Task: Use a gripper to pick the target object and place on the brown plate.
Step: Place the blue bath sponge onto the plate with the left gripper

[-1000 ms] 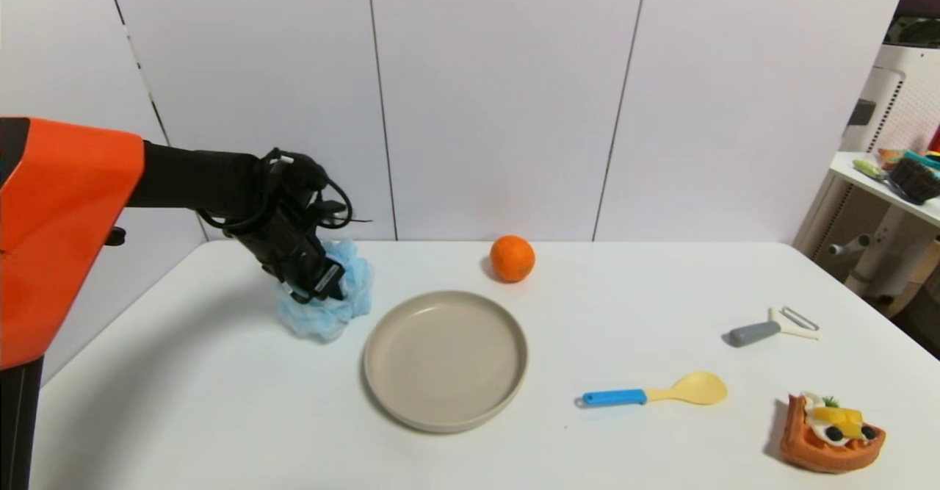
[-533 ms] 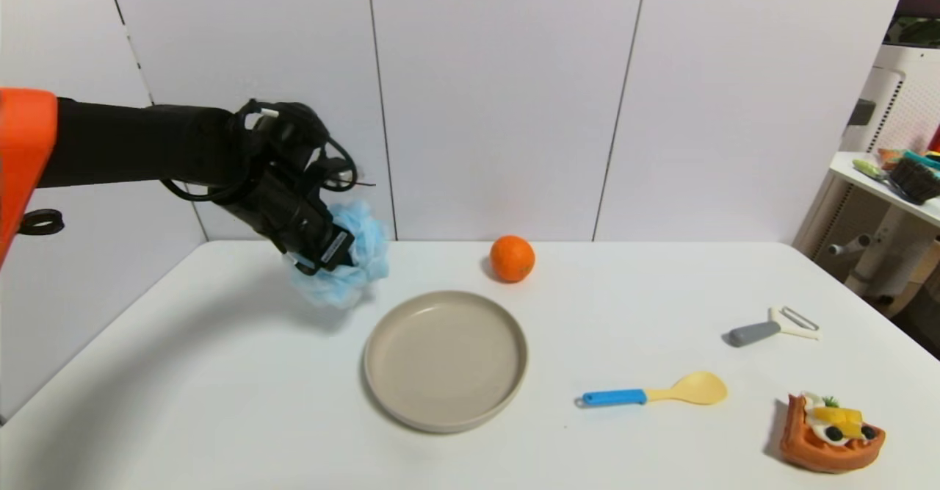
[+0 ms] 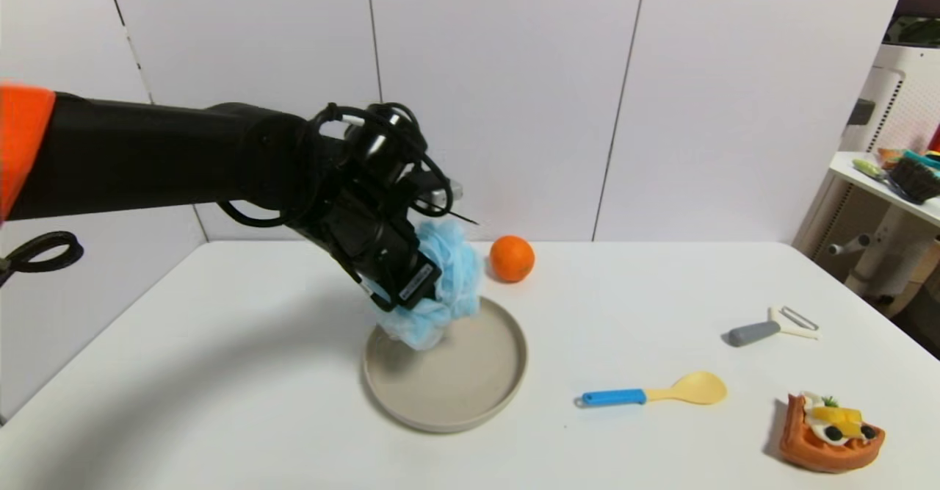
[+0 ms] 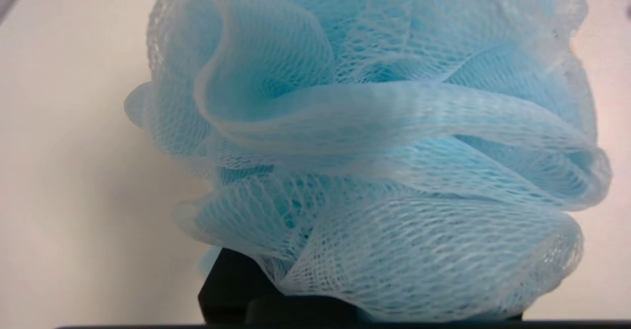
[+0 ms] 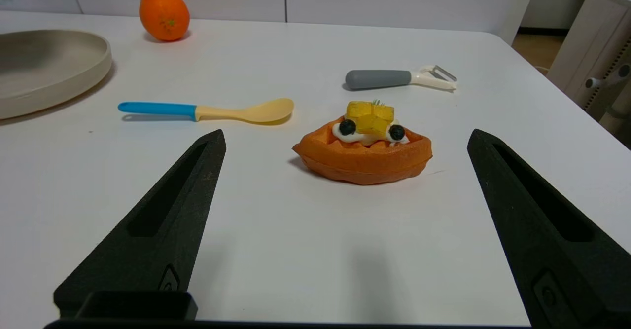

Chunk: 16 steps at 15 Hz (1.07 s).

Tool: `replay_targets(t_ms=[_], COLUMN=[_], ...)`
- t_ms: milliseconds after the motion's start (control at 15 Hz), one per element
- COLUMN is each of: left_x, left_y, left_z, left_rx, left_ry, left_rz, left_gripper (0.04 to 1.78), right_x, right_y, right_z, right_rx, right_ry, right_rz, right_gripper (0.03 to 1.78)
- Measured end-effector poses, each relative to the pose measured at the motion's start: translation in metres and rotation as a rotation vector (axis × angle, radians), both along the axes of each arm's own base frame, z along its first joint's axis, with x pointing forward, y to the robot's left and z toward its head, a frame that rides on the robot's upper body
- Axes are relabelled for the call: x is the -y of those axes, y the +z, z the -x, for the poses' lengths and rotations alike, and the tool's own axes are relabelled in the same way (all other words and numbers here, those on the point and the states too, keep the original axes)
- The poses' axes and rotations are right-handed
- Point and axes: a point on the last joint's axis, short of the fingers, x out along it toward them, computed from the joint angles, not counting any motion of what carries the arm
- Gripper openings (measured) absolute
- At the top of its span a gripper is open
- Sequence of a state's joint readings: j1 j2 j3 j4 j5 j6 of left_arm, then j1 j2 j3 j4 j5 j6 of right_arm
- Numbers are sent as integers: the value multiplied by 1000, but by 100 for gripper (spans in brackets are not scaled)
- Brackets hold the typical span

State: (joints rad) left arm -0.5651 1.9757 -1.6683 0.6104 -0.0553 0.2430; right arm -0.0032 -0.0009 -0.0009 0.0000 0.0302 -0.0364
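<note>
My left gripper is shut on the light-blue mesh bath pouf and holds it in the air over the far left part of the brown plate. The pouf fills the left wrist view and hides the fingers there. The beige plate also shows at the edge of the right wrist view. My right gripper is open and empty, low over the table's near right part, out of the head view.
An orange sits just behind the plate. A blue-handled yellow spoon, a grey-handled peeler and a toy waffle lie on the right. A side shelf stands past the table's right edge.
My left gripper has lifted the pouf off the table at the left and carried it to the right, from beside the plate to above the plate's far left part.
</note>
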Motion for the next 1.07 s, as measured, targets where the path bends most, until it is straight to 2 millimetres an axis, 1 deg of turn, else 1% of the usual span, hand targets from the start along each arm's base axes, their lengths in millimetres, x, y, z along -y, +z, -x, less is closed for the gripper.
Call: replay_targets(t_ms=[67, 133, 333, 600, 867, 1067], left_x=[7, 12, 19, 21, 25, 24], left_y=[-4, -9, -15, -16, -11, 2], left_z=[4, 8, 12, 16, 24, 32], left_rx=[-12, -26, -43, -44, -34, -5], left_ry=[-22, -38, -62, -82, -104, -115], left_rz=[-8, -18, -30, -37, -31, -10], left_gripper=[63, 67, 100, 129, 145, 153], right_x=[0, 0, 0, 0, 0, 0], right_y=[0, 0, 0, 0, 0, 0], right_z=[0, 0, 0, 0, 0, 0], right_rx=[0, 0, 0, 0, 0, 0], right_ry=[0, 0, 0, 0, 0, 0], right_rz=[0, 0, 0, 0, 0, 0], right_gripper=[169, 169, 169, 169, 169, 169])
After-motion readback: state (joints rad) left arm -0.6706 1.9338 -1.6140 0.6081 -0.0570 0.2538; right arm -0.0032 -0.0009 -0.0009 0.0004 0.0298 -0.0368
